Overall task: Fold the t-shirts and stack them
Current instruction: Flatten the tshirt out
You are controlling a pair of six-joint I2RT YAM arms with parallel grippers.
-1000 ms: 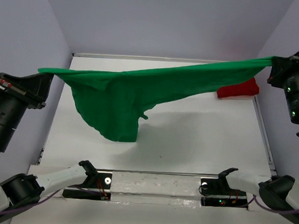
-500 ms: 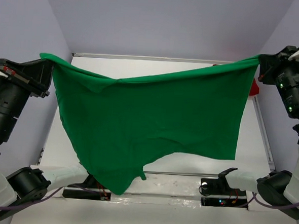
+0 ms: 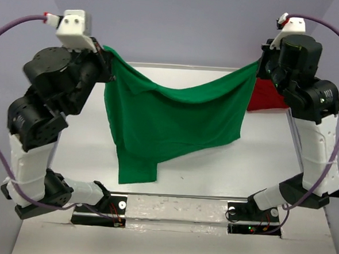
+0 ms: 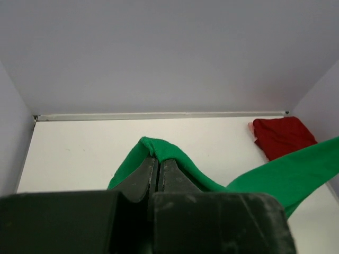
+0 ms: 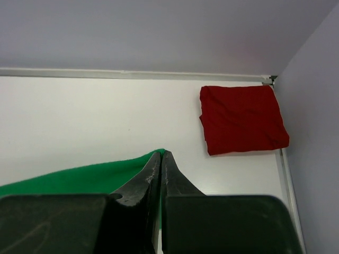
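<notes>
Top external view shows me the green shirt point(image 3: 176, 119) hanging in the air, spread wide between my two arms above the table point(image 3: 224, 170). Its top edge sags in the middle, and its left side hangs lower than its right. I cannot tell if the lowest part touches the table. In the left wrist view, my left fingers point(image 4: 157, 163) are pinched tight on one top corner of the green shirt. In the right wrist view, my right fingers point(image 5: 161, 159) are pinched tight on the other top corner. The red shirt point(image 5: 242, 119) lies folded flat in the far right corner of the table. From the top, the green shirt's right edge hides part of it.
</notes>
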